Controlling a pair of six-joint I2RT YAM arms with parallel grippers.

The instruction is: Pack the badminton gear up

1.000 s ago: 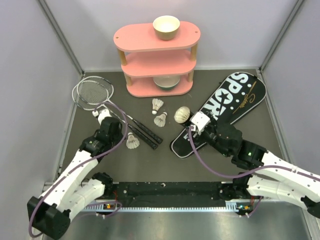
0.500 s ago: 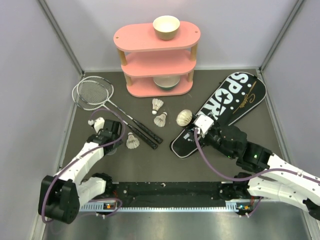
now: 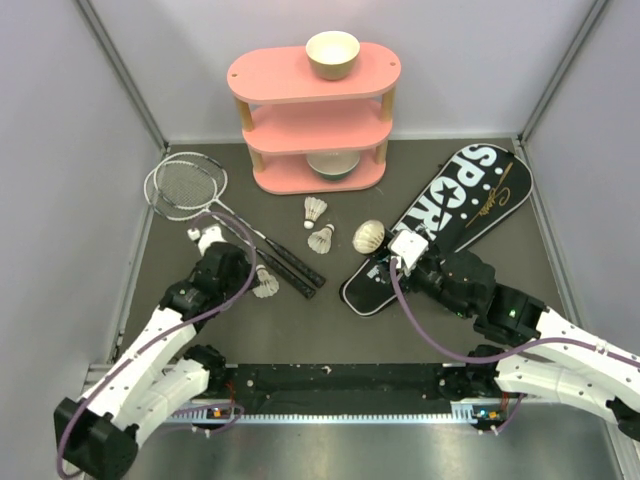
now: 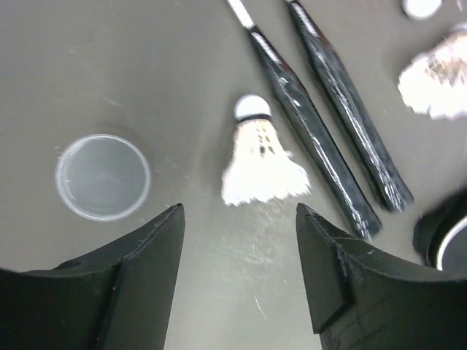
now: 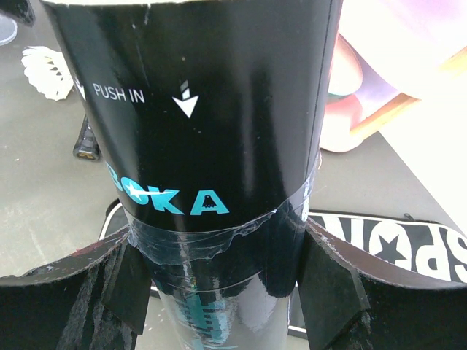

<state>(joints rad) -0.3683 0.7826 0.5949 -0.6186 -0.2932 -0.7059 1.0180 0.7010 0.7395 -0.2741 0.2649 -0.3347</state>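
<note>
Your left gripper (image 4: 239, 219) had opened since half a second earlier; it hung spread above a white feather shuttlecock (image 4: 259, 164). Two black wrapped racket handles (image 4: 321, 138) lay just right of it (nearly touching), a clear round plastic lid (image 4: 103, 176) on bare mat (image 4: 146, 65) to its left. Your right gripper (image 5: 219, 281) pinched the glossy black tube (image 5: 219, 109) above the narrow end of the long black SPORT bag (image 3: 470, 195), the pink three-tier shelf (image 3: 315, 120) near ahead.
</note>
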